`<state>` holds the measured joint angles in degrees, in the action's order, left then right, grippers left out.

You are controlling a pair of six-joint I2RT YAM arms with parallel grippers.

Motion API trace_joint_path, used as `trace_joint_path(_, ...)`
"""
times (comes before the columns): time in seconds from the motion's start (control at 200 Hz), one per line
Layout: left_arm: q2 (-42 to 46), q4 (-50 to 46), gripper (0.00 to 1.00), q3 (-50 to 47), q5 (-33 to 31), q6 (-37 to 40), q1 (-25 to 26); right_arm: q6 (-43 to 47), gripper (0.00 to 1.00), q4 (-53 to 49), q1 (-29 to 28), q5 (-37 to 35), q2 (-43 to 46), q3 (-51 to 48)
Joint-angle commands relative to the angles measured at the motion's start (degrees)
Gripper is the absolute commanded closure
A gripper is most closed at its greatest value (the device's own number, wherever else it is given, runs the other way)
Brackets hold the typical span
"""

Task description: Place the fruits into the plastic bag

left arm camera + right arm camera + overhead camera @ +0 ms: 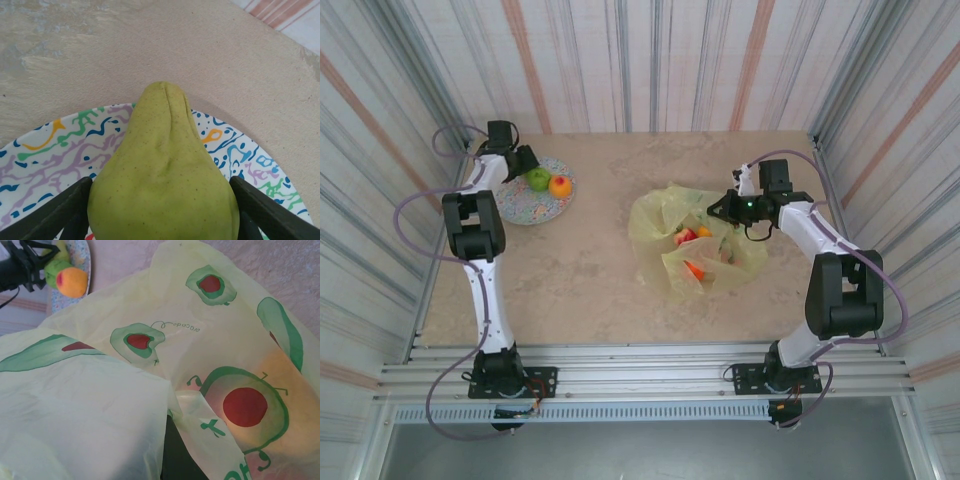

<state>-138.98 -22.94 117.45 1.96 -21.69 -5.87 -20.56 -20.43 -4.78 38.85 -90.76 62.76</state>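
Left hand (523, 160) is over the plate (516, 210), far left of the surface (600, 290). Its fingers (60, 212) are spread and straddle the pear's (162, 170) fat belly, close to both flanks. You can't tell whether they bite yet.

Pear's long axis runs straight out from the hand, with the narrow stem end pointing away. So the grip goes across the short axis, which is good.

A green apple is just beside it on the same plate, with the peach beyond the apple.

Plate count: one pear, one green apple and one peach are sure.

The plastic bag (655, 215) sits mid-right, well apart from the plate, so your carry goes rightward across the surface. The left arm is the near one for the plate.

Inside the bag, through the film: one red fruit (685, 236) and two orange fruits (693, 268). That's three counted, and a fourth is possible.

Right hand (722, 208) is at the bag's right rim, fingers together, and looks pinched on the film to hold the mouth up.
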Motion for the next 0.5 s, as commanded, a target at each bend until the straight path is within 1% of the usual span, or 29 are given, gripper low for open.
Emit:
trace_joint_path(0.0, -1.3, -1.4, 0.32, 1.9, 1.1, -0.1, -0.5, 0.0, 1.0, 0.4, -0.4, -0.1, -0.5, -0.7)
trace_joint_path(0.105, -0.9, -1.5, 0.36, 2.0, 1.3, -0.1, -0.7, 0.0, 1.0, 0.4, -0.5, -0.1, -0.5, -0.5)
trace_joint_path(0.286, 1.7, -1.6, 0.38, 1.2, 1.0, -0.4, -1.4, 0.0, 1.0, -0.1, -0.6, -0.1, -0.2, -0.1)
trace_joint_path(0.386, 4.9, -0.8, 0.39, -0.7, 0.0, -0.4, -1.8, 0.0, 1.0, -0.4, -0.5, -0.2, 0.1, 0.4)
trace_joint_path(0.496, 10.3, 1.5, 0.4, -5.2, -1.2, -1.6, -2.2, 0.0, 1.0, -0.5, -0.5, -0.2, 0.5, 0.8)
